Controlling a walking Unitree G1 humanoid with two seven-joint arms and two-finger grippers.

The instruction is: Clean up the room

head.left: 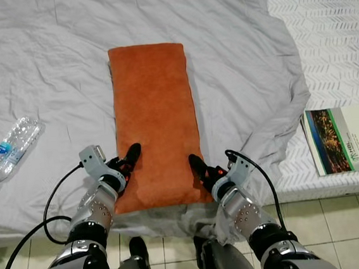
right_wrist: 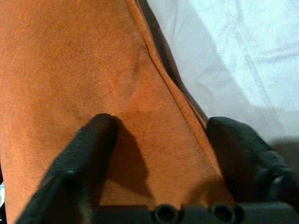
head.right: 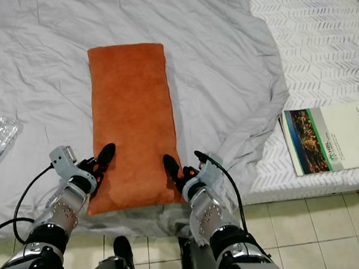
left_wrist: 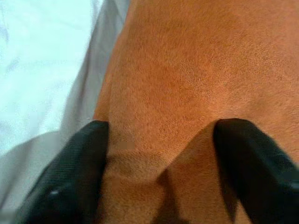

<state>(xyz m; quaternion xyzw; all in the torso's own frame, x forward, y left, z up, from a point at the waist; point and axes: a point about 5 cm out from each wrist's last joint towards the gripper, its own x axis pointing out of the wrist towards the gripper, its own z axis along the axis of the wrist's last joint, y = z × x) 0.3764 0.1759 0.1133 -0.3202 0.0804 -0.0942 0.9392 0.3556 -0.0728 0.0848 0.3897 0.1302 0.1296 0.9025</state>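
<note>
1. both eye views look steeply down from the head onto the bed (head.left: 156,22), sharing the orange pillow (head.left: 154,111) (slightly offset).
2. each wrist view looks along its claw, very close to the pillow's fabric.

I see the orange cushion (head.left: 155,121) as matt, suede-like cloth with a fine nap. The grey bedsheet (head.left: 236,59) is thin, creased fabric. The water bottle (head.left: 10,151) is clear, glossy plastic. The book (head.left: 345,138) has a glossy paper cover. My arms are silvery metal, fingers (left_wrist: 79,172) matt black.
</note>
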